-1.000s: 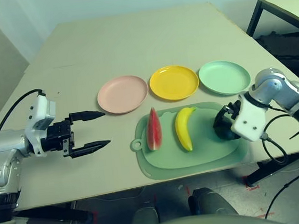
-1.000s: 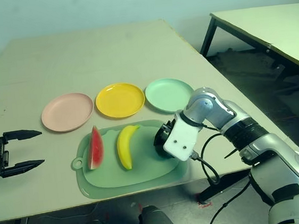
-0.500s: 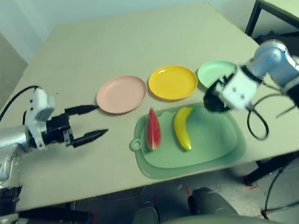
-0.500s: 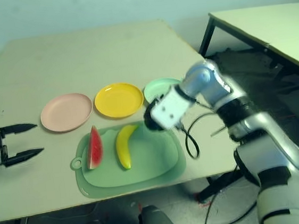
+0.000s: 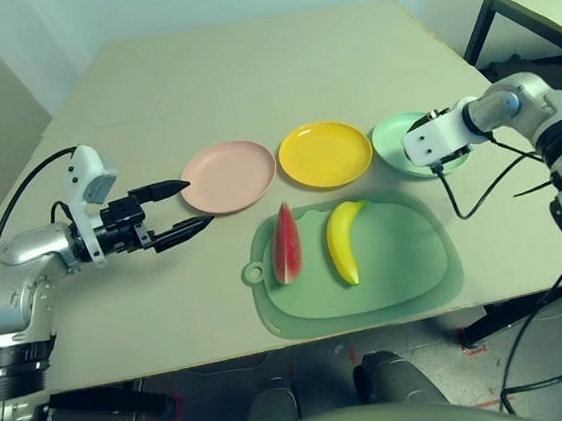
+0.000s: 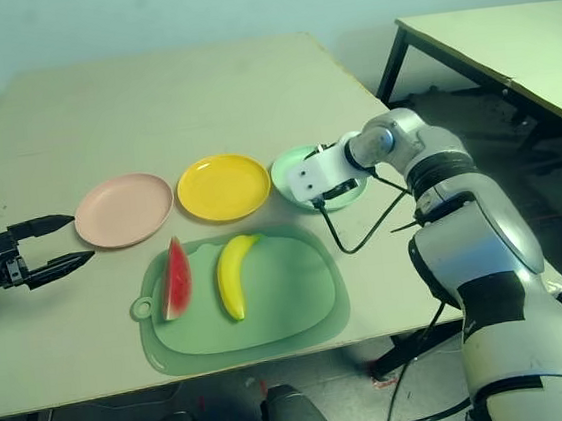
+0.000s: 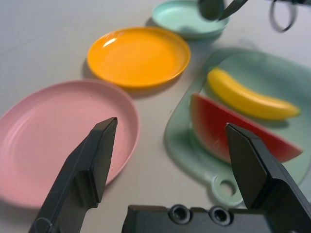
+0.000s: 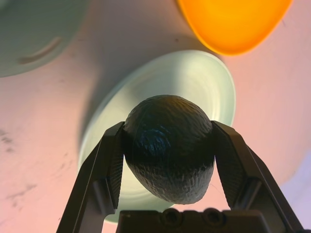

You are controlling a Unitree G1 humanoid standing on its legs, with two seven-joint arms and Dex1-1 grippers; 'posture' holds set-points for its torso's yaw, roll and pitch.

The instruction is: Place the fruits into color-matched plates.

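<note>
Over the mint green round plastic plate point(image 8: 194, 82) at the counter's point(image 5: 247, 73) right side, the right pincer point(image 8: 167, 160) grips a dark green textured toy avocado point(image 8: 168, 145) between its two black fingers. The left pincer point(image 5: 175, 209) hangs released, fingers spread, just beside the pale pink round plate point(image 5: 228, 176). A bright yellow round plate point(image 5: 325, 154) sits between the pink and green ones. The red watermelon wedge with green rind point(image 5: 285, 242) and the yellow curved banana point(image 5: 342, 240) lie side by side on the large rounded green cutting mat point(image 5: 409, 277).
</note>
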